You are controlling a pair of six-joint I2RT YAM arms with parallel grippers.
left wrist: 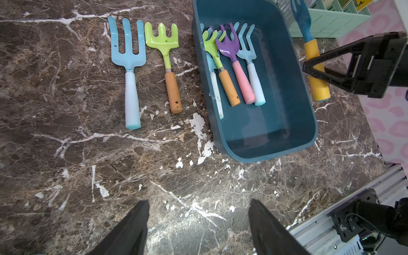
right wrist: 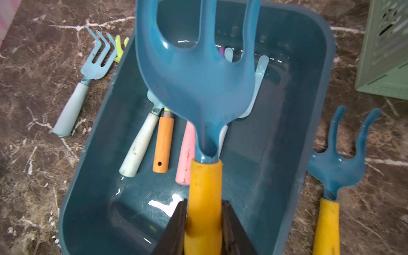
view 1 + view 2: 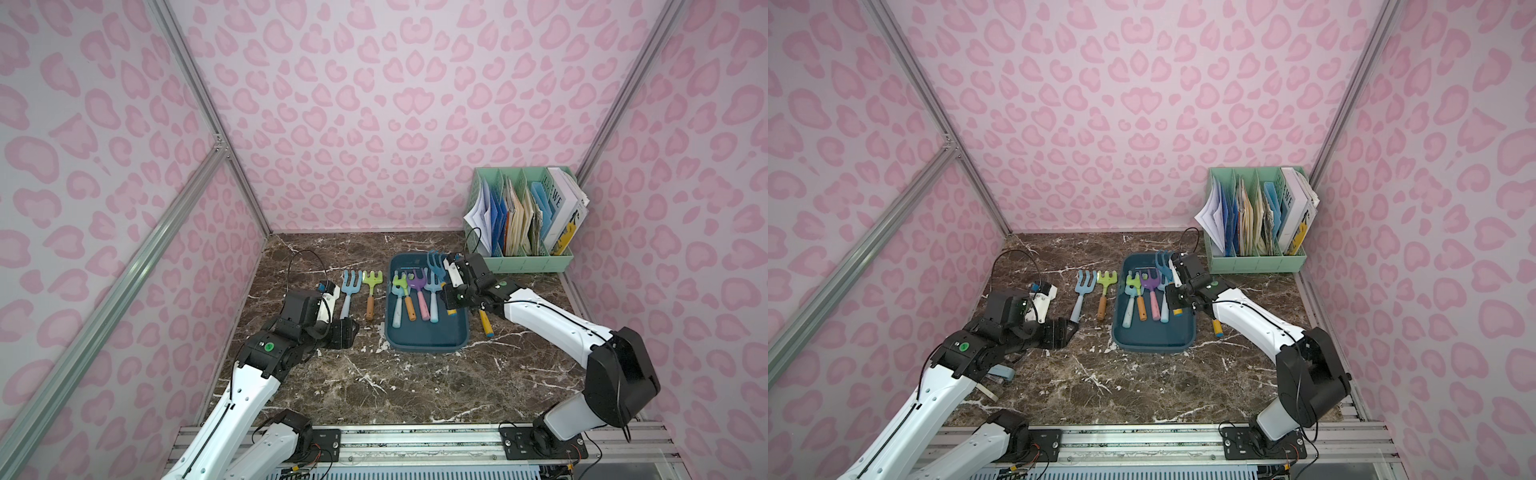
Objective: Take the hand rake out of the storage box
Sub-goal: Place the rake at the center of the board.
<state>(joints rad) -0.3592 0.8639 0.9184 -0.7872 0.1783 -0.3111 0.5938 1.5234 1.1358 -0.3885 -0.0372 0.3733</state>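
Above the right side of the storage box, the hand rake hangs in the air. It has a dark teal three-pronged head on a yellow handle, with the prongs pointing toward the far end of the box. The right gripper is closed firmly on the yellow handle partway down, one jaw pressed to each side. The rake looks light and stiff, with a glossy head that would probably slip under flat pads, while the matte handle appears slightly cushioned and offers the better hold. Judging by the broad head, a grasp close to the neck would limit drooping or twisting. Below it, four other rakes lie side by side on the floor of the box, handles toward the near end. The raised rake appears clear of them. A matching teal rake lies on the desk just beside the right rim, and two rakes lie on the left of the box. The left gripper hovers over bare desk with its jaws spread wide and nothing between them. A mint-green file rack stands at the far right corner.
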